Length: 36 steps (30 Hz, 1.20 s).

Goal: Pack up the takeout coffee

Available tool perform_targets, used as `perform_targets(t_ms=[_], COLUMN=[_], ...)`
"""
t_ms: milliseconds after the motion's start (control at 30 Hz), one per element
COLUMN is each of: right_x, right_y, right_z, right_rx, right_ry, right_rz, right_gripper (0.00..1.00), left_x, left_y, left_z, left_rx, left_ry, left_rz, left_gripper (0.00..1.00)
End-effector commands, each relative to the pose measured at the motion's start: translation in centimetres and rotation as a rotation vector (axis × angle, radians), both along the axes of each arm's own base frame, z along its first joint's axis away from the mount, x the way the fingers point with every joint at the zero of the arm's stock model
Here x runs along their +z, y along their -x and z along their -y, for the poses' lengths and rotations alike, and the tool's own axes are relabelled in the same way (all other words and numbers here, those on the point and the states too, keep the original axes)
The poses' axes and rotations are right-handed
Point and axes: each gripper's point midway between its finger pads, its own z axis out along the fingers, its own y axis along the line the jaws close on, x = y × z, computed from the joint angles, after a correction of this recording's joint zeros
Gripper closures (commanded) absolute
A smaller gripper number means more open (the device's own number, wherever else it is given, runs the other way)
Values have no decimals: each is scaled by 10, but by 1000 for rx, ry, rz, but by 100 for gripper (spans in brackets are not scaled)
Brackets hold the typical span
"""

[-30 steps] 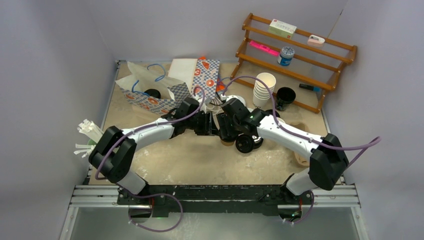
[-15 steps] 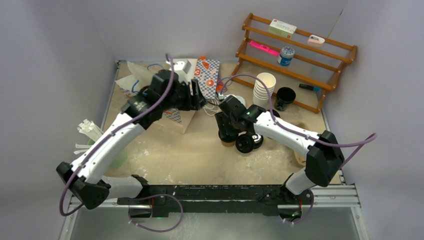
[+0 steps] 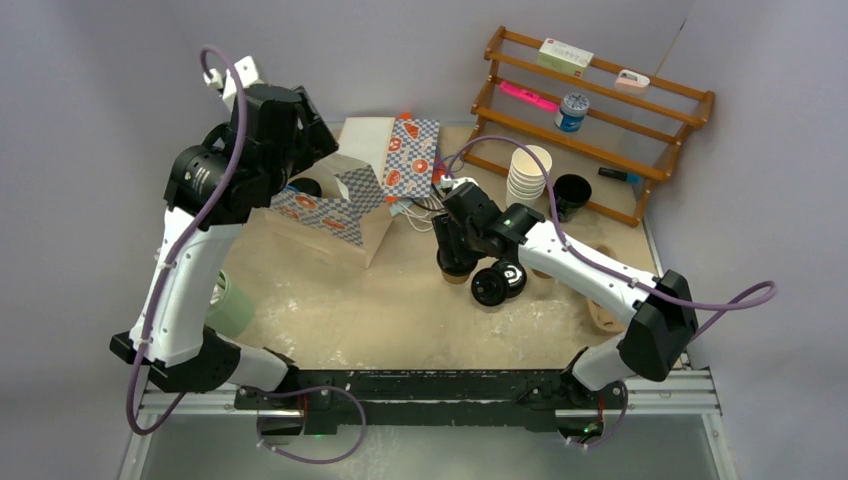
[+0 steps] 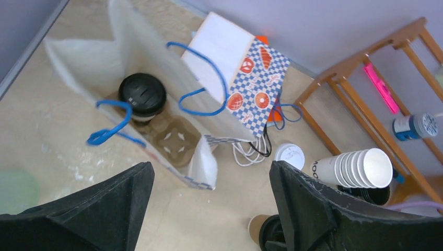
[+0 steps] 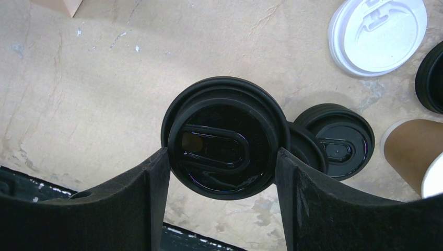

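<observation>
The patterned paper bag [image 4: 209, 73] stands open at the back left. Inside it one takeout coffee [image 4: 142, 94], black-lidded, sits in a brown cardboard carrier [image 4: 175, 140]. My left gripper [image 4: 209, 209] hangs open high above the bag [image 3: 330, 205], holding nothing; in the top view it [image 3: 303, 158] is near the bag's far edge. My right gripper [image 5: 222, 172] is shut on another black-lidded takeout coffee [image 5: 224, 137] at mid-table [image 3: 455, 262]. Two loose black lids lie right beside it.
A stack of lidless white cups [image 3: 527, 172] and a black cup [image 3: 572, 192] stand before the wooden rack [image 3: 600, 110]. A loose white lid [image 5: 379, 34] and a brown cup [image 5: 412, 149] lie near the right gripper. A second patterned bag [image 3: 412, 150] lies behind.
My left arm swung from beside the right gripper up and back to high over the bag, and its jaws opened wide. The right gripper stayed on its cup, barely shifting.
</observation>
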Motion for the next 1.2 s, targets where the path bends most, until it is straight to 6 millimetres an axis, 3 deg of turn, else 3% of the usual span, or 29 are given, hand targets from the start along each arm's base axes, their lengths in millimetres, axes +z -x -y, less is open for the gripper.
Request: perform_targets(t_ms=[0, 233, 500, 700, 833, 900, 1000, 1167], right_x=[20, 28, 36, 41, 46, 54, 69, 91], right_y=[-3, -7, -6, -6, -8, -11, -16, -26], right_z=[2, -2, -3, -3, -4, -4, -4, -3], right_rx=[-8, 13, 27, 32, 33, 38, 35, 15], right_ry=[-6, -25, -50, -45, -47, -49, -45, -61], right_rz=[53, 76, 95, 99, 107, 123, 150, 194], right_gripper=[64, 64, 64, 64, 64, 64, 64, 64], left_x=[-15, -65, -114, -156, -174, -182, -178, -167], left_y=[29, 29, -9, -32, -47, -51, -51, -24], left_z=[-34, -38, -28, -32, -27, -22, -18, -12], left_rx=[222, 301, 376, 447, 418, 377, 296, 135], left_ry=[123, 205, 380, 411, 381, 362, 330, 239], left_rz=[-34, -119, -204, -321, -347, -363, -357, -440], left_gripper=[14, 16, 17, 26, 43, 63, 97, 100])
